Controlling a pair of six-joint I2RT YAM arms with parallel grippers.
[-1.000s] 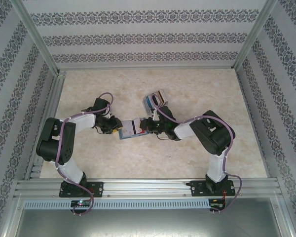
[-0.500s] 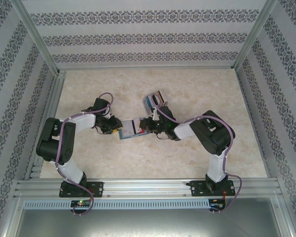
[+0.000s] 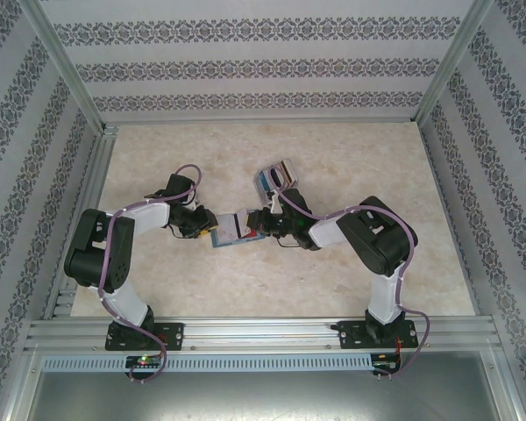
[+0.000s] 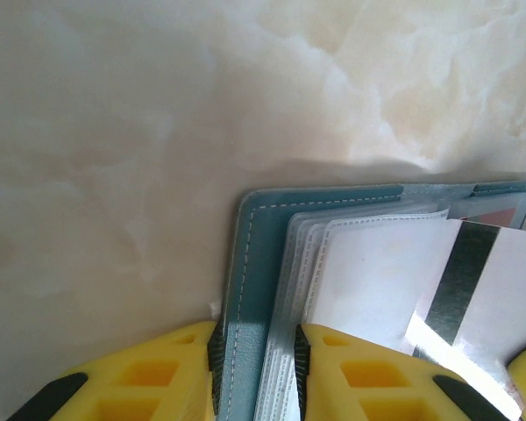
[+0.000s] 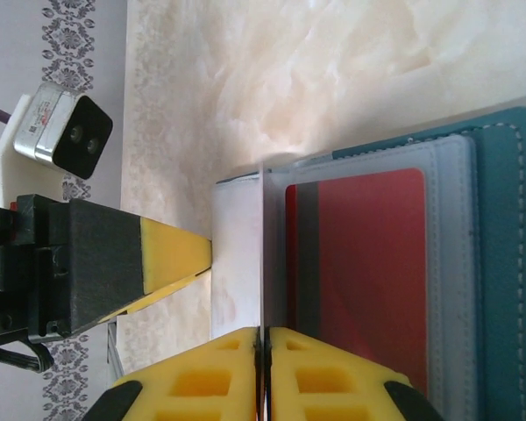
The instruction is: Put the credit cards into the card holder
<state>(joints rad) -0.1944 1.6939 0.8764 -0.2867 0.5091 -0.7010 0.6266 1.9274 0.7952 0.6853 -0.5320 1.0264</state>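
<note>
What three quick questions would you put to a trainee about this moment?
1. True or false: the left gripper clamps the card holder by its edge.
2. The sleeved card in the holder is: A red, B green, C yellow?
3. What does the right gripper pinch?
Key: 1 true. 2 A. 3 a white card with a dark stripe, seen edge-on in the right wrist view.
</note>
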